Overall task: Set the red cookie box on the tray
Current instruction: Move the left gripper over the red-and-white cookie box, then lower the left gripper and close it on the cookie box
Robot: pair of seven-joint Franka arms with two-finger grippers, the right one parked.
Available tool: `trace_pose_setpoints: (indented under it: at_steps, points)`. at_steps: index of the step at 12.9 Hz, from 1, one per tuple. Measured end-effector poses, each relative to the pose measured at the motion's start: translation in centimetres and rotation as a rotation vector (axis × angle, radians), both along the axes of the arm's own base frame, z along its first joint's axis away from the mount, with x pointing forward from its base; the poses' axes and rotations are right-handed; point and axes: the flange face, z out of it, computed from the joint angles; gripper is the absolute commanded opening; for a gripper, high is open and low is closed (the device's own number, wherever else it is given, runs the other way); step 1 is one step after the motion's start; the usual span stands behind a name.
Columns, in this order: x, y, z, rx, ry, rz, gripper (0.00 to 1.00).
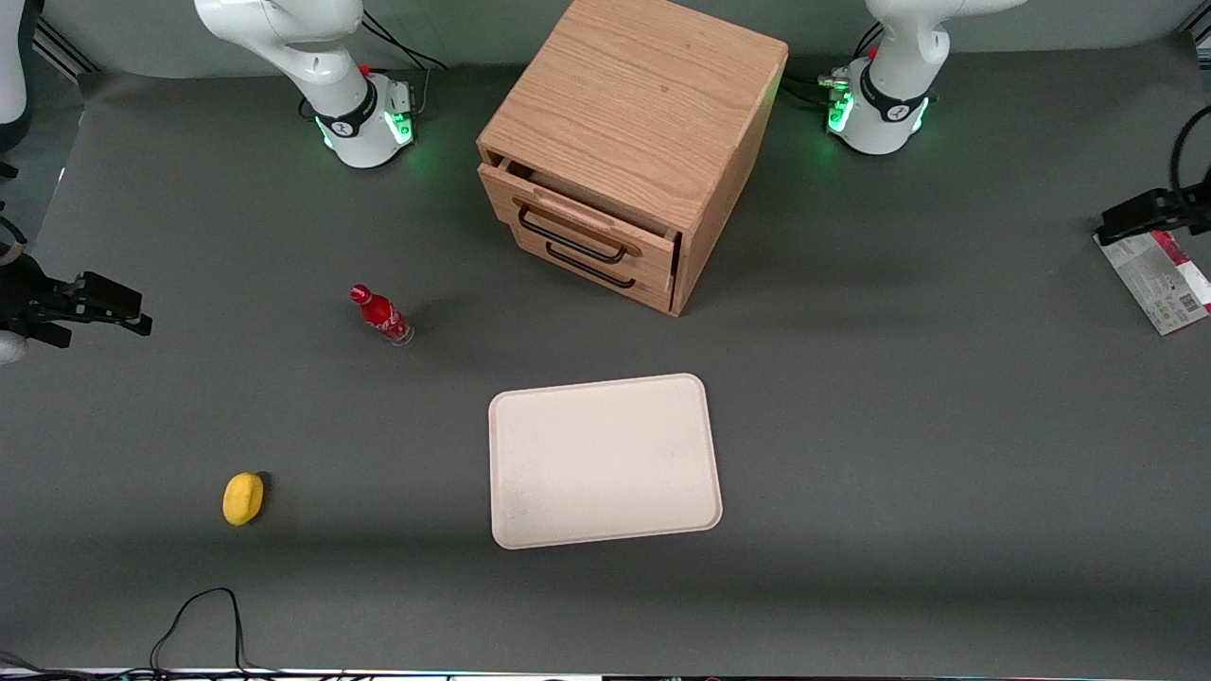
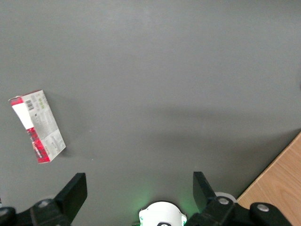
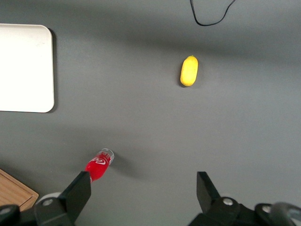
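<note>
- Your left gripper (image 1: 1112,227) hangs at the working arm's end of the table, above the grey mat, high up and not right over the red cookie box (image 1: 1159,281). Fingers (image 2: 73,193) spread wide, nothing between them, no contact with the box.
- Red cookie box lies flat on the table (image 1: 899,397), pale printed broad face up, red edge showing along one long side. It sits well apart from the tray (image 1: 605,462), right at the table's working-arm end.
- In the left wrist view the box (image 2: 37,125) lies tilted on bare mat, apart from both fingers.
- Tray is flat on the mat at mid-table, nearer the front camera than the wooden drawer cabinet (image 1: 636,142). Nothing on it.
- Cabinet has two drawers with black handles; the top drawer (image 1: 577,227) stands slightly pulled out. It sits between the two arm bases, not on the straight line from box to tray.
- You've got open mat between box and tray; nothing lies on that stretch.
- Small red bottle (image 1: 381,315) stands toward the parked arm's end, near the cabinet. White script on its label; you can't read it.
- Yellow object (image 1: 243,498) lies farther toward the parked arm's end, nearer the front camera than the bottle.
- Black cable (image 1: 194,615) loops on the mat at the table edge nearest the front camera.
- Box print: a barcode, a QR-like square and small text blocks show; none of the text is legible.
</note>
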Motion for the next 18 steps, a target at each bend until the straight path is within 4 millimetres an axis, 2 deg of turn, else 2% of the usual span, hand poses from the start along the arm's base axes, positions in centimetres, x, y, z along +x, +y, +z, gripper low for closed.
trace_pose_setpoints:
  at_steps: [1, 3, 7, 10, 11, 12, 14, 18]
  points:
    - [-0.1, 1.7, -0.3, 0.009, 0.006, 0.03, 1.0]
    - [-0.4, 6.5, -1.1, 0.021, 0.014, 0.115, 1.0]
    - [-1.4, 18.3, -3.1, 0.034, -0.021, 0.302, 1.0]
    - [-3.0, 27.9, -6.1, 0.045, -0.006, 0.342, 1.0]
    - [-3.4, 30.5, -7.1, 0.068, -0.006, 0.338, 1.0]
    - [-3.7, 32.4, -7.9, 0.089, -0.011, 0.339, 1.0]
    - [-4.0, 34.5, -9.3, 0.115, -0.009, 0.344, 1.0]
    - [-4.3, 35.5, -11.6, 0.103, 0.027, 0.354, 1.0]
